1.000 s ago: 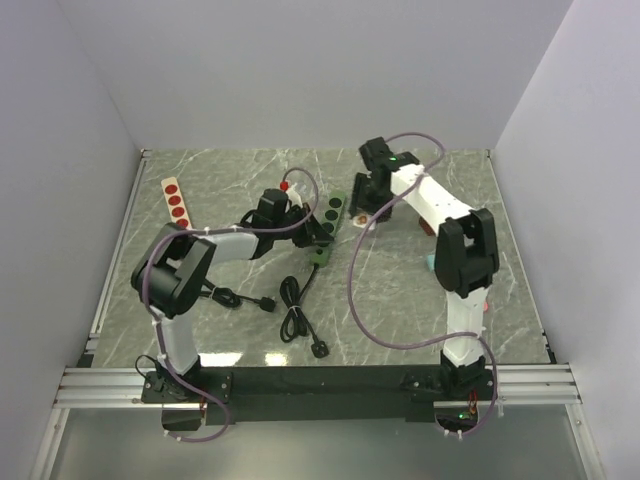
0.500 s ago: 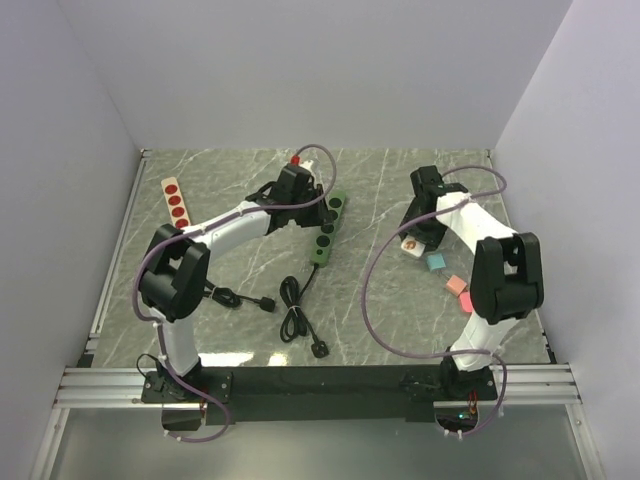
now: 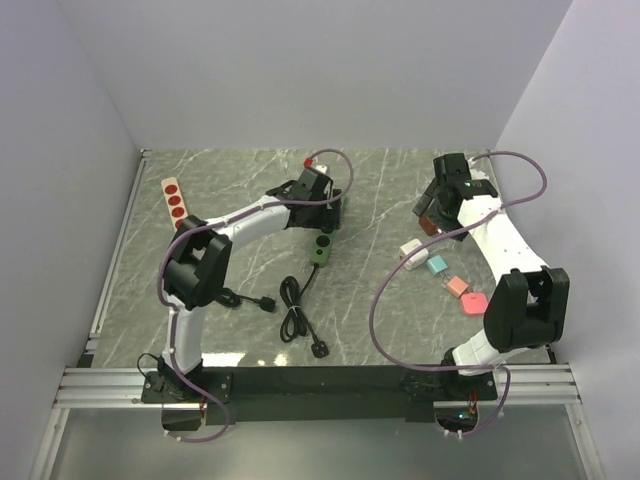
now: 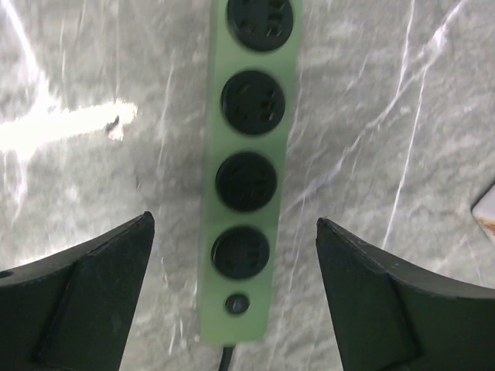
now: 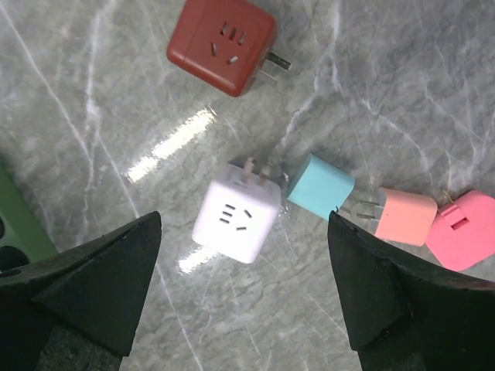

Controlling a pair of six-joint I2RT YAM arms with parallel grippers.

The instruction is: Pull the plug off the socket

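Landmark: pale green plastic power strip [image 4: 219, 139], lying flat, its four round black sockets all showing empty in the left wrist view. Right above it the left gripper [image 4: 234, 219] is hovering, jaws spread wide, holding nothing. Well to the right of the strip the right gripper [image 5: 244, 216] is gaping, likewise empty, over a white plastic cube plug [image 5: 236, 220]. Lying loose around it are a red cube plug [image 5: 223, 46], teal cube plug [image 5: 321, 188], salmon cube plug [image 5: 407, 217] and pink cube plug [image 5: 464, 232]. I am judging the cubes light, rigid and glossy-sided, apt to slip; best pinched on two flat opposite faces, clear of the metal prongs. The grey-veined marble tabletop [image 3: 240, 180] is glaring in patches, and plain white walls [image 3: 300, 70] are closing in three sides.
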